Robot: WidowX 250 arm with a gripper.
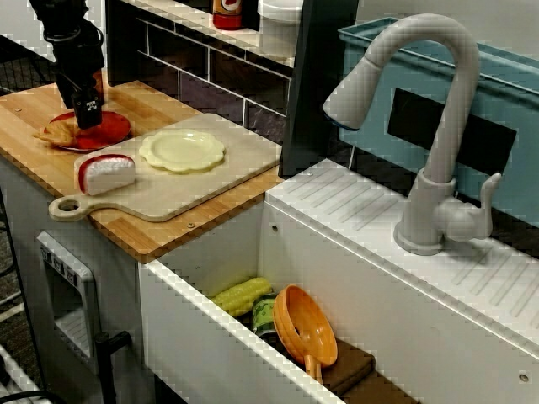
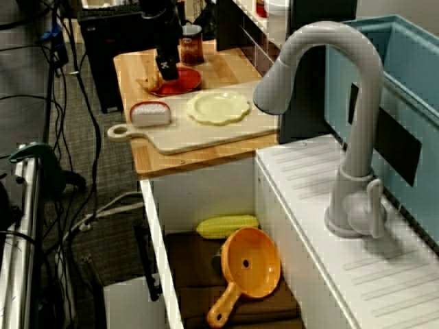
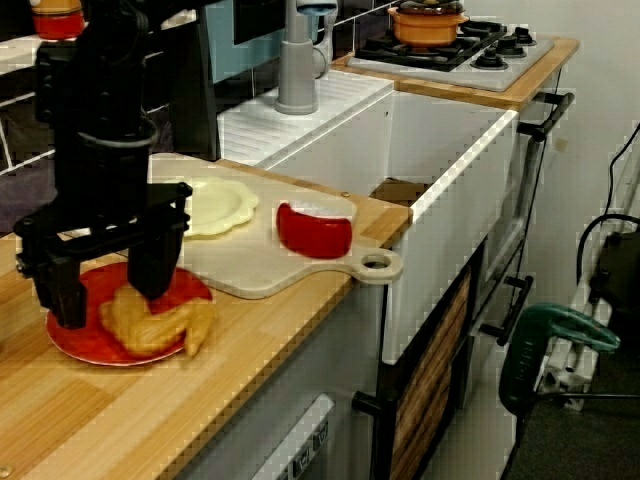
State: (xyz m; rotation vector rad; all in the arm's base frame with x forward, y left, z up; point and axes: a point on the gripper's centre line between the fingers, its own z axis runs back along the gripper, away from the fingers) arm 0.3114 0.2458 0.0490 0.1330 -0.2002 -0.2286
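In the view from over the sink, a cutting board (image 1: 194,189) is laid on the counter (image 1: 34,126), left of the sink (image 1: 219,252). A dish (image 1: 182,151) and, nearer, a wedge (image 1: 107,173) are set on it. Farther left, a pastry (image 1: 57,132) is laid on a plate (image 1: 114,135), below the gripper (image 1: 88,114). A corn cob (image 1: 242,295), a can (image 1: 264,316) and a pan (image 1: 305,324) are laid in the sink; the faucet (image 1: 438,126) is mounted right of it.
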